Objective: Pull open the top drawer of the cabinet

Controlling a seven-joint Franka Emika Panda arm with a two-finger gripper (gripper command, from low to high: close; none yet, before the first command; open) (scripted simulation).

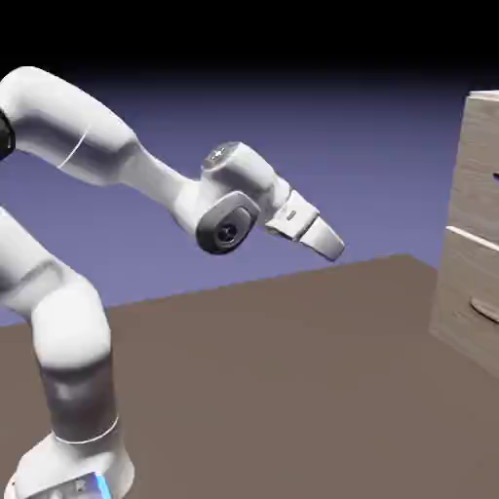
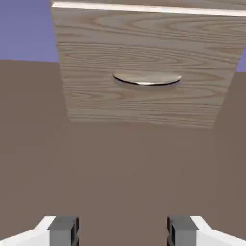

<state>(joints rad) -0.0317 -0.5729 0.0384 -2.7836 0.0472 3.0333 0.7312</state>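
The top drawer [image 1: 479, 161] sits at the upper part of the cabinet [image 1: 468, 283], which stands at the right edge of the exterior view on the brown table [image 1: 273, 380]. Its front lies flush with the cabinet face, above a pale seam, and only a dark sliver of its handle shows at the frame's edge. Below the seam is the lower drawer [image 2: 144, 72] with its curved handle [image 2: 146, 80]; this is the front that fills the top of the hand view.

The gripper [image 2: 122, 230] is released: its two grey fingertips [image 2: 63, 229] stand wide apart with only bare table showing between them. It holds nothing and touches nothing. In the exterior view the gripper hangs in the air, angled down and towards the cabinet, well apart from it and clear of the table
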